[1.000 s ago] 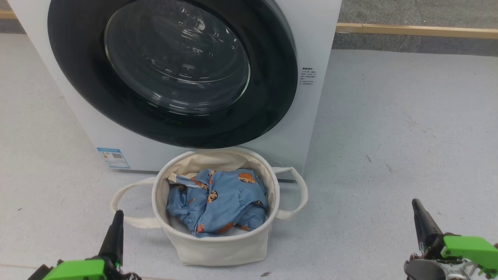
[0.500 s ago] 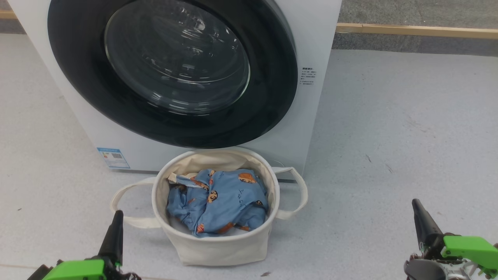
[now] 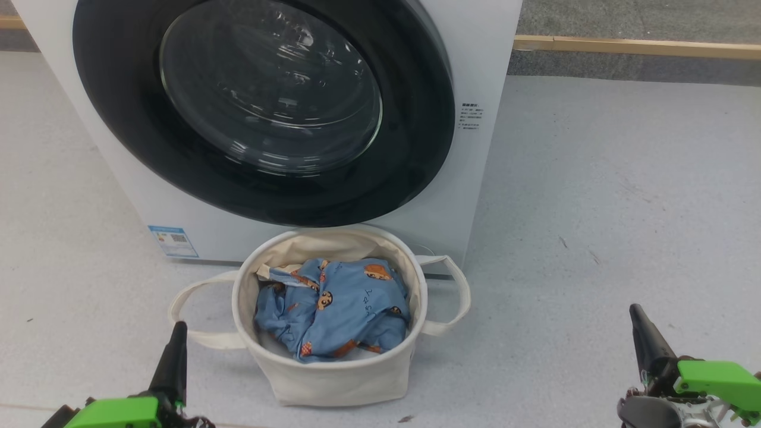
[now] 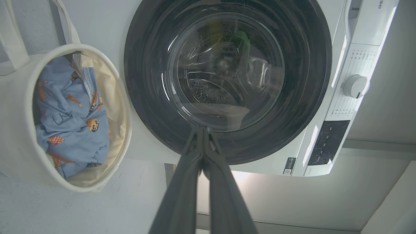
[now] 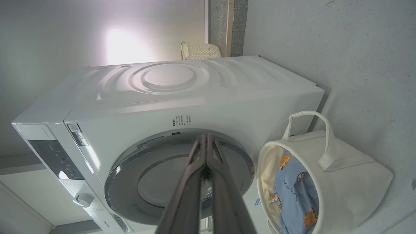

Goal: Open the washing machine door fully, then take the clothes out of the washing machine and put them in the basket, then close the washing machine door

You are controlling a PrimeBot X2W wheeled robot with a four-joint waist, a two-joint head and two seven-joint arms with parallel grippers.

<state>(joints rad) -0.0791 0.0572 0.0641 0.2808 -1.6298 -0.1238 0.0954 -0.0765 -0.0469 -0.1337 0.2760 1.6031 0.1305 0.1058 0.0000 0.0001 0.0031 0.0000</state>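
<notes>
- Head view: we keep our left gripper (image 3: 178,328) and right gripper (image 3: 637,312) low, each with its fingers pressed together on nothing. The basket (image 3: 339,383) stands between and ahead of them, mouth up; we judge the work is done.
- Left wrist view: beyond our left fingertips, the washing machine door (image 4: 146,97) sits flush on the washing machine (image 4: 370,26), its porthole facing us.
- Right wrist view: beside our right fingers, the clothes (image 5: 292,191) lie crumpled inside the basket, with no clear long axis.
</notes>
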